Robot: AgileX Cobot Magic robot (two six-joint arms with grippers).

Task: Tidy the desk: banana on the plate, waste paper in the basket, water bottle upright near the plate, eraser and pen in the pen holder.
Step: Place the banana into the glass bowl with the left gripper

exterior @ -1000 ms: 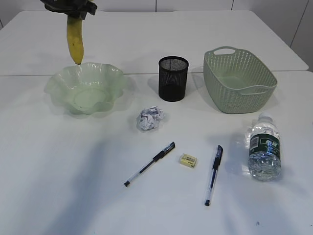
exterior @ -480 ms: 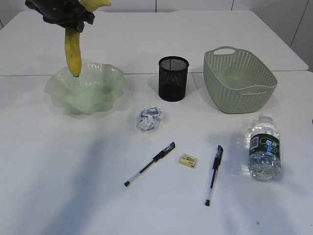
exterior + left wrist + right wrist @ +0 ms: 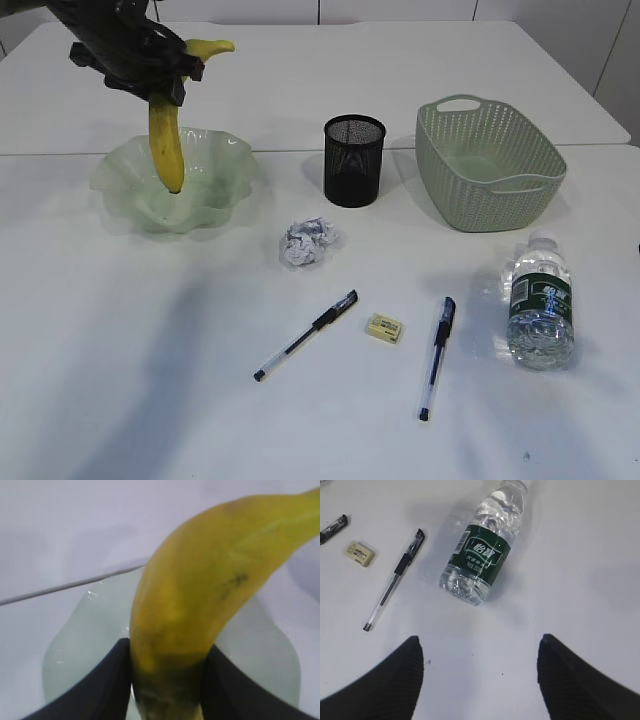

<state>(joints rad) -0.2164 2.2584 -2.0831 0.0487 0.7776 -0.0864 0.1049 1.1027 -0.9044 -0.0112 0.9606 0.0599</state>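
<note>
left wrist view: banana blurred, tip cut off upper right. Right wrist view: second pen cropped at left edge; bottle cap cut off at top.

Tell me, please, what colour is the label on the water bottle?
The label on the water bottle is dark green with white writing, clearest in the right wrist view.

Glossy translucent plate, black wire-mesh pen holder, matt woven-look plastic basket (crumpled paper too), clear shiny bottle.

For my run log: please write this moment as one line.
left pincer: shut on banana | banana: over plate, unreleased | right pincer: open
</note>
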